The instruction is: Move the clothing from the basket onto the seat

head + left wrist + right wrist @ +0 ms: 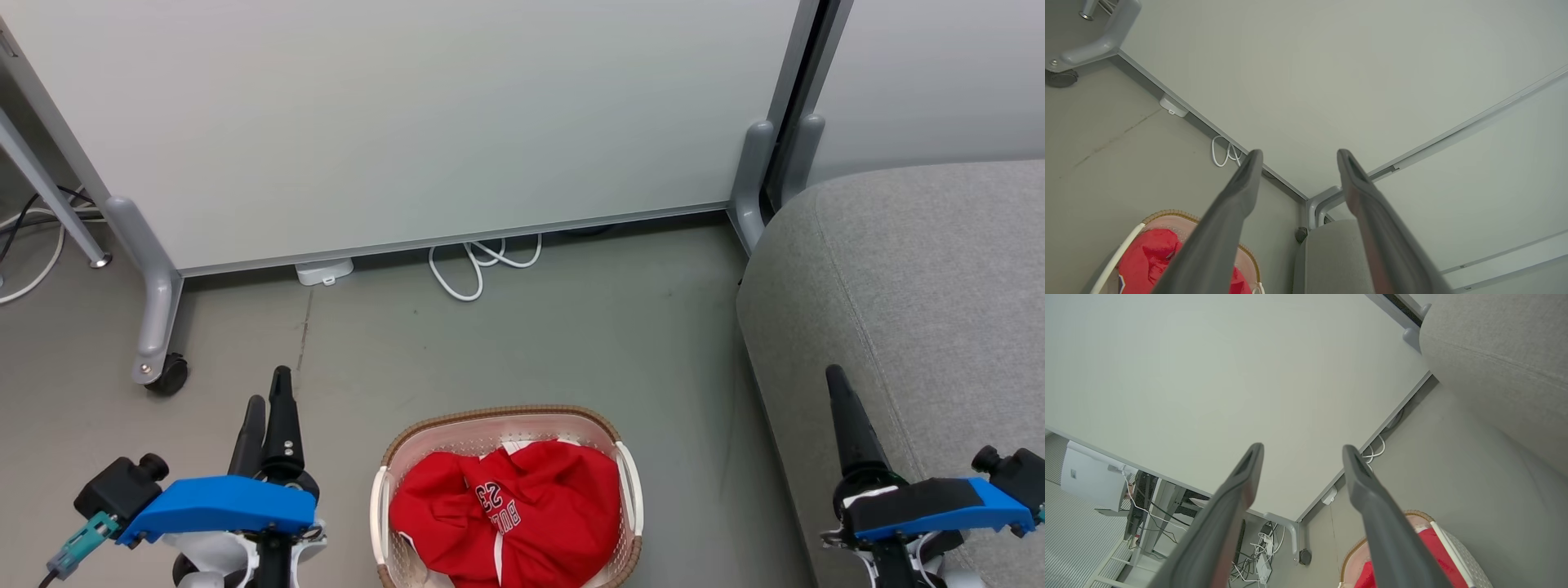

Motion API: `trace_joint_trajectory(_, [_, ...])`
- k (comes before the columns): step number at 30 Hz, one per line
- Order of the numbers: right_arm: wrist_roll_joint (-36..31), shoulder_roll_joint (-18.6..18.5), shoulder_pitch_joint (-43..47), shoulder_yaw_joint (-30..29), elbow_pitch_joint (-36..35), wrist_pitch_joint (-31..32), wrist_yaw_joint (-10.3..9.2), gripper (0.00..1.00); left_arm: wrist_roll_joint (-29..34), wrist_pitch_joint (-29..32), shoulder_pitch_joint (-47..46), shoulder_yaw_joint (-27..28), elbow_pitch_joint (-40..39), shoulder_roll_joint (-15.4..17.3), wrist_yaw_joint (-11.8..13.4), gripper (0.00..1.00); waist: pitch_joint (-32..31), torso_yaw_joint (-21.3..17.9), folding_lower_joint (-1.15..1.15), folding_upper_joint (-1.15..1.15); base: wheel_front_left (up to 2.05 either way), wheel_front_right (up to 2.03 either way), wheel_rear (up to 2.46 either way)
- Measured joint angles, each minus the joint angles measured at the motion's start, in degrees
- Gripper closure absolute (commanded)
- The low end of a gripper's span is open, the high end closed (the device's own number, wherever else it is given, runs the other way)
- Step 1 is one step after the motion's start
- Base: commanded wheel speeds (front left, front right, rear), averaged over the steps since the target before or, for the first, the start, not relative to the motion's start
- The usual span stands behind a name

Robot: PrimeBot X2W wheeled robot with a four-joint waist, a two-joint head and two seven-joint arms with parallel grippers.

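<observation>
Nothing is being held yet, so the first grab is just being lined up. The clothing point(510, 510) is being kept bunched inside the basket point(498, 415) on the floor point(571, 327), near the seat point(914, 286). The left gripper point(1299, 152) and right gripper point(1302, 448) are both being held spread wide, empty. Next, one probably needs lowering into the heap. Counted: one basket, one seat, one red heap; separate garments can't be told.
</observation>
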Motion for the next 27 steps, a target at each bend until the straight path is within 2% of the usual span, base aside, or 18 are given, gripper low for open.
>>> trace_joint_trajectory(8, [-8.86, -0.01, -0.15, 1.57, 0.82, -1.56, 0.00, 0.00, 8.29, -1.56, -0.70, -2.04, 0.81, 0.04, 0.88, 0.00, 0.16, 0.12, 0.00, 0.00, 0.00, 0.00, 0.00])
trace_joint_trajectory(27, [-23.97, -0.05, -0.36, 3.65, 2.54, -4.83, 0.01, 0.00, 22.99, -4.92, -1.98, -6.61, 3.32, 1.09, 3.23, 0.00, 0.30, 0.49, 0.00, 0.00, 0.00, 0.00, 0.00])
